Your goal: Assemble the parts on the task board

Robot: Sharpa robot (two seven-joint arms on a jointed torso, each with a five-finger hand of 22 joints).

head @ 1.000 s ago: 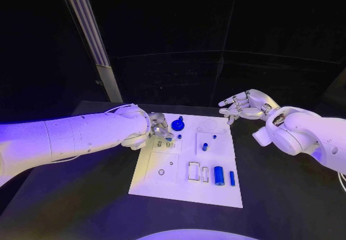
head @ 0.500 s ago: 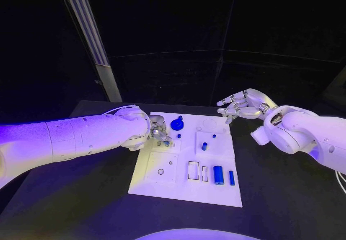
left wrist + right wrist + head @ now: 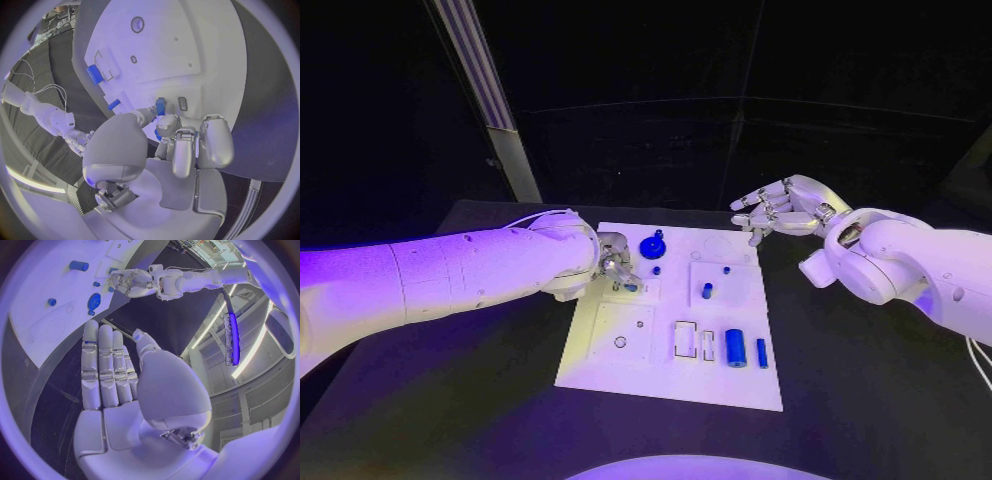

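The white task board (image 3: 661, 375) lies in the middle of the black table. My left hand (image 3: 616, 267) hovers low over the board's far left part and pinches a small blue part (image 3: 160, 106) between its fingertips, right beside two small slots (image 3: 182, 103). My right hand (image 3: 783, 208) hangs in the air past the board's far right corner, holding nothing, its fingers straight and side by side (image 3: 106, 365). On the board stand a blue round knob (image 3: 652, 246), a small blue peg (image 3: 707, 291), a blue cylinder (image 3: 734, 348) and a slim blue bar (image 3: 762, 351).
A pale upright post (image 3: 495, 110) rises behind the table's far left. Bare black table (image 3: 877, 390) stretches right of the board. White rectangular frames (image 3: 687, 339) and a small ring (image 3: 619, 342) sit in the board's near half.
My left hand has barely moved and is still over the slots at the board's far left. The right hand has hardly moved.
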